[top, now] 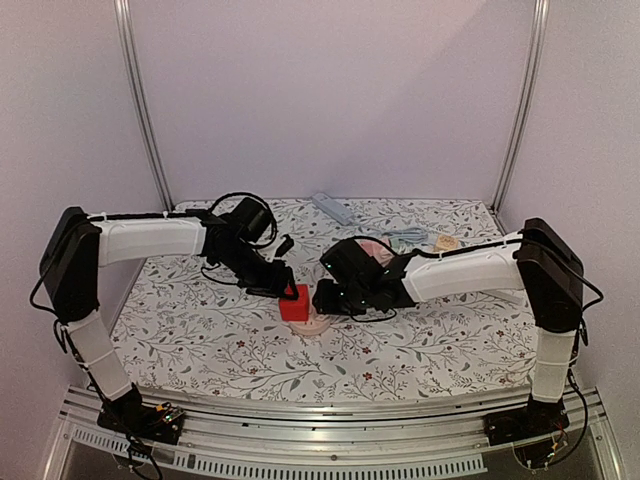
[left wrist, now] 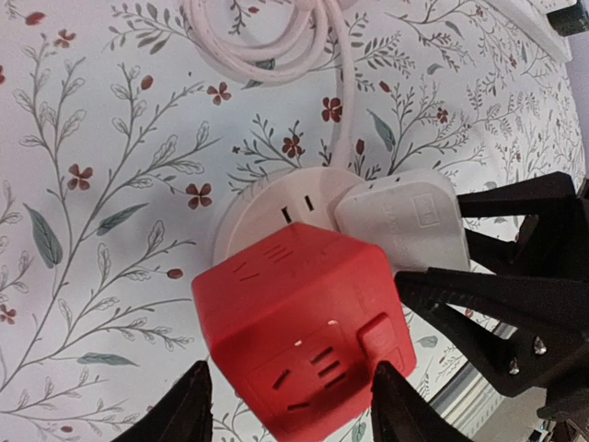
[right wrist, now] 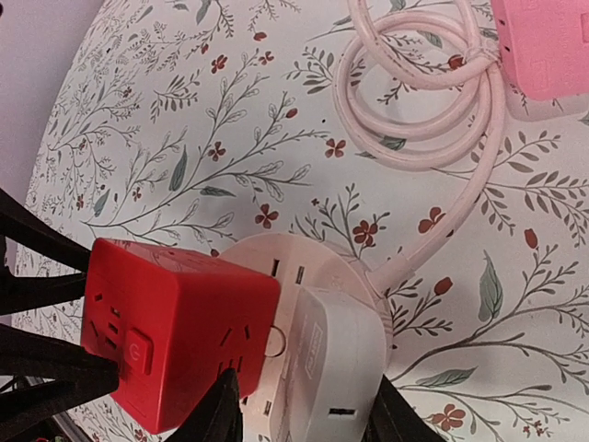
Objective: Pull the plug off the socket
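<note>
A red cube plug (top: pixel 294 302) (left wrist: pixel 304 331) (right wrist: pixel 175 331) sits in a round white socket (top: pixel 312 325) (left wrist: pixel 276 203) (right wrist: pixel 304 267) on the flowered tabletop. Next to it in the same socket sits a white plug (left wrist: pixel 400 221) (right wrist: pixel 336 368). My left gripper (top: pixel 283 290) (left wrist: pixel 290 405) straddles the red cube. Its right finger (left wrist: pixel 400 405) touches the cube's side, while a thin gap shows at its left finger (left wrist: pixel 189 410). My right gripper (top: pixel 325 298) (right wrist: pixel 308 410) comes from the opposite side, and its fingers (left wrist: pixel 488 304) straddle the white plug.
The socket's pale cable (right wrist: pixel 423 92) (left wrist: pixel 267 37) coils behind it and runs to a pink power strip (right wrist: pixel 543 46). At the back of the table lie a light grey bar (top: pixel 332 208), a bundle of cord (top: pixel 405 238) and a small beige object (top: pixel 446 242).
</note>
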`<state>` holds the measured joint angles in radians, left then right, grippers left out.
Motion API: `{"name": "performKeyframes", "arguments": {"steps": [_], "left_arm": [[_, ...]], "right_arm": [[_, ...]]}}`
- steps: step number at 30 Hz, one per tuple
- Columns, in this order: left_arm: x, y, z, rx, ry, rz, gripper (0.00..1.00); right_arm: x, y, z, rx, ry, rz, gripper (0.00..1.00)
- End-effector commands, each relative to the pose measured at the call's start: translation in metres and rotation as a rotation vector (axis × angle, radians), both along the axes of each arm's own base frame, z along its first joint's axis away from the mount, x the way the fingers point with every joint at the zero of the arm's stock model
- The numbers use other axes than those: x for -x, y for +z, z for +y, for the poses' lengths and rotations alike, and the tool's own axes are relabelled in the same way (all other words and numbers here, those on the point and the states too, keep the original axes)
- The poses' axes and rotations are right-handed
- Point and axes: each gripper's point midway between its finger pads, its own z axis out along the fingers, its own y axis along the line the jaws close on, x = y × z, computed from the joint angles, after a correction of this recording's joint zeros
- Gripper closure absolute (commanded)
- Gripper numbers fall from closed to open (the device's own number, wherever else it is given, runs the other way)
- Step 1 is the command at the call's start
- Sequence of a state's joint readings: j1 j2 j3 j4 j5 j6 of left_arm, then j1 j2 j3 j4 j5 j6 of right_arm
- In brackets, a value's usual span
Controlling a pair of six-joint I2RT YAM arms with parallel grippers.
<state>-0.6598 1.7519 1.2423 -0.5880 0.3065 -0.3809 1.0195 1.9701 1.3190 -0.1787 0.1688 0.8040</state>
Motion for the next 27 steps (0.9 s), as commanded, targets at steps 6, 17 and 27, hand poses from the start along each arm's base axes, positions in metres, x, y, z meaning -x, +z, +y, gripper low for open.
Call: {"name": "performKeyframes", "arguments": {"steps": [6,17,27], "left_arm": [[-0.002,-0.022,0.008,-0.003,0.032,0.069,0.44],[-0.005,-0.024,0.009,0.001,0.036,0.083,0.51],[-0.004,-0.028,0.007,-0.001,0.032,0.104,0.54]], "right_arm": [[0.001,-0.020,-0.001,0.069,-0.010,0.009,0.58],[-0.002,-0.028,0.013,0.071,0.019,0.016,0.59],[-0.003,-0.043,0.017,0.094,0.027,0.035,0.64]]}}
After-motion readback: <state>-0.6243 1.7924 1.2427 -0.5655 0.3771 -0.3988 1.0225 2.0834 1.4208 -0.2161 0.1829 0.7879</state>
